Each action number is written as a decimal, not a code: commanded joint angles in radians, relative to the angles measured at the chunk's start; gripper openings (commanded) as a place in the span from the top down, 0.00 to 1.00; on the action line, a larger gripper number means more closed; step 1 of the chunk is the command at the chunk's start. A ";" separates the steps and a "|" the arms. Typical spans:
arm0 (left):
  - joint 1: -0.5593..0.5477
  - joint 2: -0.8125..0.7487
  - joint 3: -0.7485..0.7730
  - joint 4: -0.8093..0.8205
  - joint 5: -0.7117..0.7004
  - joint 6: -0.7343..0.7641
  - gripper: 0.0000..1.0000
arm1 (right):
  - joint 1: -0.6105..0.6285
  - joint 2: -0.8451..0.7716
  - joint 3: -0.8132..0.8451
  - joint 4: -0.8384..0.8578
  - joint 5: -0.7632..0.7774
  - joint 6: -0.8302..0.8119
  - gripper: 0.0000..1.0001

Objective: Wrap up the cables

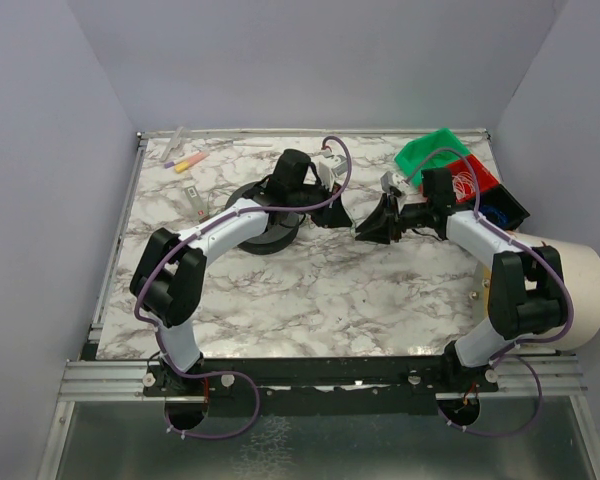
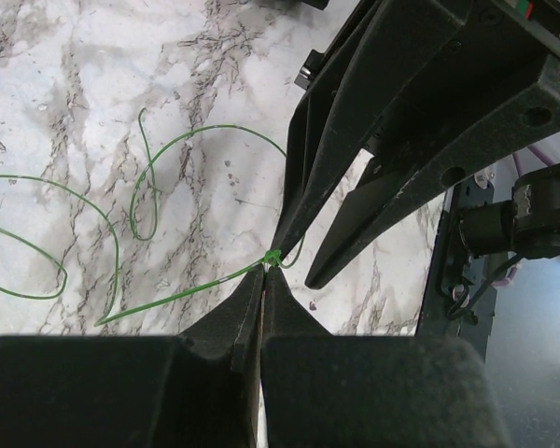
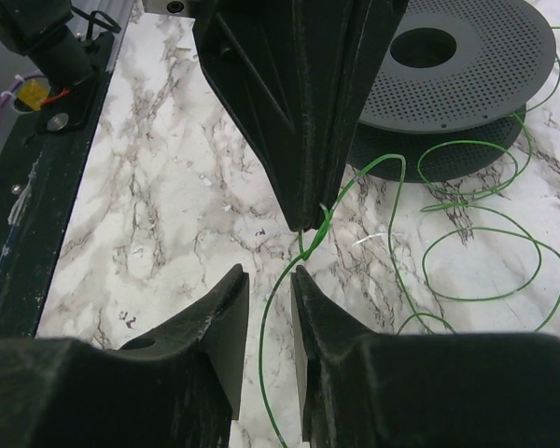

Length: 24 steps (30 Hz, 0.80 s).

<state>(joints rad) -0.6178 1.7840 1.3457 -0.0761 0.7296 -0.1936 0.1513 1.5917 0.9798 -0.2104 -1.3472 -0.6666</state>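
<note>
Left gripper (image 2: pixel 264 267): closed tight, tips pinching the wire (image 2: pixel 179 295) at a small knot.
Right gripper (image 3: pixel 267 278): partly open, gripping nothing; a strand passes through the gap between its fingers.
Wire location: loose green loops at mid-table (image 1: pixel 310 300), beside the spool (image 3: pixel 467 84).
Step, as judged: take the free strand next to the knot.
Method: close the right gripper squarely on the strand, then pull gently so the loops do not tangle.

Marble table (image 1: pixel 310 300): spool (image 3: pixel 467 65), cable loops (image 2: pixel 215 128), green bin (image 1: pixel 435 150).
</note>
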 commanded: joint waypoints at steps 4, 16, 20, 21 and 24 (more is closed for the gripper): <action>-0.008 -0.034 -0.015 0.019 0.036 0.009 1.00 | -0.004 -0.005 0.010 -0.004 0.056 -0.012 0.71; -0.014 -0.032 -0.016 0.012 0.023 0.017 1.00 | -0.045 -0.052 -0.060 0.240 0.142 0.195 0.69; -0.017 -0.028 -0.010 0.012 0.027 0.012 1.00 | -0.016 -0.050 -0.066 0.212 0.243 0.112 0.69; -0.017 -0.025 -0.006 0.012 0.027 0.008 1.00 | -0.006 -0.049 -0.069 0.212 0.245 0.105 0.68; -0.019 -0.019 -0.003 0.013 0.027 -0.002 1.00 | 0.021 -0.039 -0.070 0.212 0.217 0.124 0.68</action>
<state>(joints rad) -0.6304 1.7840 1.3384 -0.0765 0.7341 -0.1936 0.1360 1.5600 0.9272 -0.0170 -1.1625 -0.5323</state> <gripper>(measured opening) 0.005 0.317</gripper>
